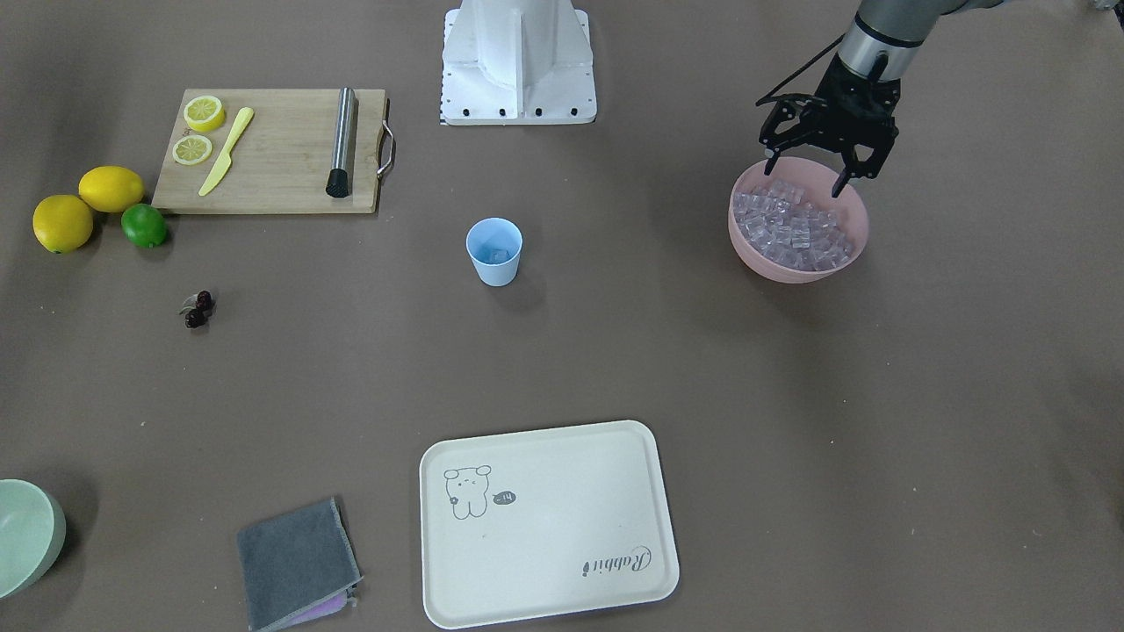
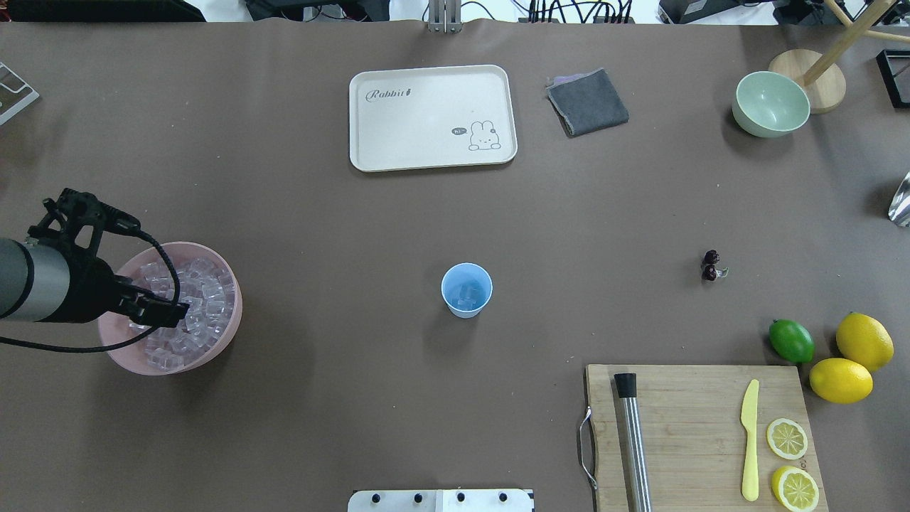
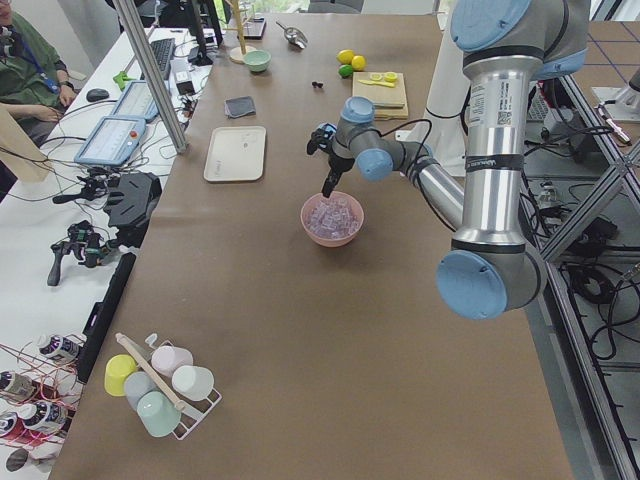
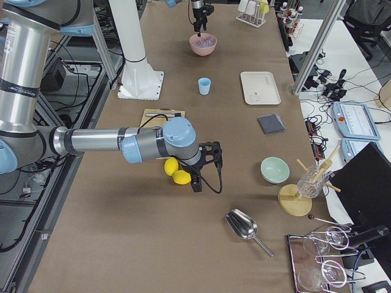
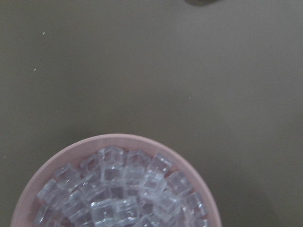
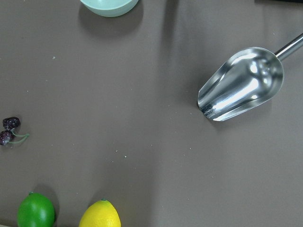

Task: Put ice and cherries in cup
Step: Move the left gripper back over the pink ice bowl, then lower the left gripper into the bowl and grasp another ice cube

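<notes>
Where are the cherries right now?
In the overhead view, the cherries lie on the right side, well right of the cup, beyond the lime.

Open table from pink bowl at left to cup at centre, and on rightward to cherries. Near right of cherries: lime, lemons, cutting board. Far side, well apart: tray, cloth.

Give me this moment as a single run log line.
left fingers: open over pink bowl of ice | cup: some ice inside | cherries: on table, away from cup | right arm: near lemons, grip unclear
</notes>
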Tool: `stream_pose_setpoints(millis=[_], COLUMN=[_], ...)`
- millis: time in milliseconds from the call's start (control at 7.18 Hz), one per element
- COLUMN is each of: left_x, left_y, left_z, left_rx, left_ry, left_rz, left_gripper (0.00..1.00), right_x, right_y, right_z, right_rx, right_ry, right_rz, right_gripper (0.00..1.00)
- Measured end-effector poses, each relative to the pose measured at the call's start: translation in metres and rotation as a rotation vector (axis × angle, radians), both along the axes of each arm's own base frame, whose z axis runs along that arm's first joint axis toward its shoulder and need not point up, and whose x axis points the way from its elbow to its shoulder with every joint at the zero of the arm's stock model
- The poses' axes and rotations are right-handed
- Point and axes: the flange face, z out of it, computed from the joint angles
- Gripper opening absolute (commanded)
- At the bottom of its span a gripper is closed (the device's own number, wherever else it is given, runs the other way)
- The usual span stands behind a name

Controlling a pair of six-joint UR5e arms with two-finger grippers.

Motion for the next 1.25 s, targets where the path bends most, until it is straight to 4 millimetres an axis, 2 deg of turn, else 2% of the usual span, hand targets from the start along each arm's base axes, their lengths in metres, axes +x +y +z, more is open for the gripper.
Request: stream_pose_setpoints(millis=[139,418,1253], left_x=[-0.001,0.013,0.029], left_y=[0.002,-0.006,-0.006], left_z=[0.023,0.045,0.073], left_rx=[-0.001,-0.002,-0.031], left_ry=[-0.009,-0.013,-0.052], left_rz=[0.006,0.012,0.031], left_gripper=[0.98,0.98,0.97], right_x=[0.000,0.000,0.000], right_y=[0.000,-0.001,-0.001], right_z=[0.000,-0.001,-0.001], right_rx=[0.001,0.002,0.002], right_ry=[0.000,0.000,0.000], right_rz=[-0.001,0.000,-0.001], right_gripper=[1.00,1.00,1.00])
